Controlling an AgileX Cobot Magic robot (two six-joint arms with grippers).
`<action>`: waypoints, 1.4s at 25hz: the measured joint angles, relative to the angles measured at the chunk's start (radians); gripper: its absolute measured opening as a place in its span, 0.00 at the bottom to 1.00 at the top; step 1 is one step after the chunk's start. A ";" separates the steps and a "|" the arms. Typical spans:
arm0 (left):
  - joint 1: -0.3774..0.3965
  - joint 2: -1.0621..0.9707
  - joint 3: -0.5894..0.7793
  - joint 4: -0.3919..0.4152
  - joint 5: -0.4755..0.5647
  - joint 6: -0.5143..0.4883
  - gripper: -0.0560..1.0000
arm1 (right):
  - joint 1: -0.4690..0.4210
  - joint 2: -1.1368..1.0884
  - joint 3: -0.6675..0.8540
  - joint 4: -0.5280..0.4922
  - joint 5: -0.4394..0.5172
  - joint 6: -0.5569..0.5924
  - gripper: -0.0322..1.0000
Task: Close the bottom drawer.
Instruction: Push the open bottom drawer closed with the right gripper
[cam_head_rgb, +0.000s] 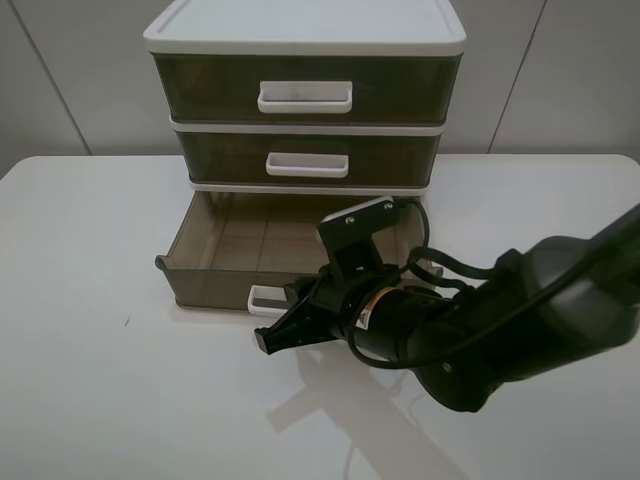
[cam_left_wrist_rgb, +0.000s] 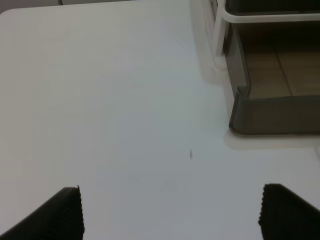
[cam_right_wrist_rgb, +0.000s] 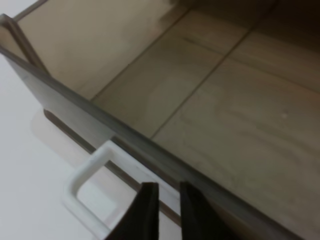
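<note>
Hovering right hand (cam_right_wrist_rgb: 167, 186), nearly closed, by handle (cam_right_wrist_rgb: 85, 180) of open bottom drawer (cam_head_rgb: 215, 285)

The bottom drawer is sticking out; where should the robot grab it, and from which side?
Best at the white loop handle centred on the bottom drawer front panel, approached from the front. The handle juts out toward that side, and the drawer slides straight back into the white frame. The right gripper hovers beside it.

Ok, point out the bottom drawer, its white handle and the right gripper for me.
bottom drawer (cam_head_rgb: 210, 287), exterior high view, on its front wall.
white handle (cam_right_wrist_rgb: 89, 165), right wrist view, on the loop's side arm.
right gripper (cam_right_wrist_rgb: 168, 186), right wrist view, midway between its fingertips.
</note>
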 joint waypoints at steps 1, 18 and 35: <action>0.000 0.000 0.000 0.000 0.000 0.000 0.73 | 0.000 0.006 0.000 0.002 -0.008 0.000 0.05; 0.000 0.000 0.000 0.000 0.000 0.000 0.73 | -0.023 0.089 -0.086 0.121 -0.095 0.000 0.05; 0.000 0.000 0.000 0.000 0.000 0.000 0.73 | -0.023 0.192 -0.177 0.304 -0.211 0.000 0.05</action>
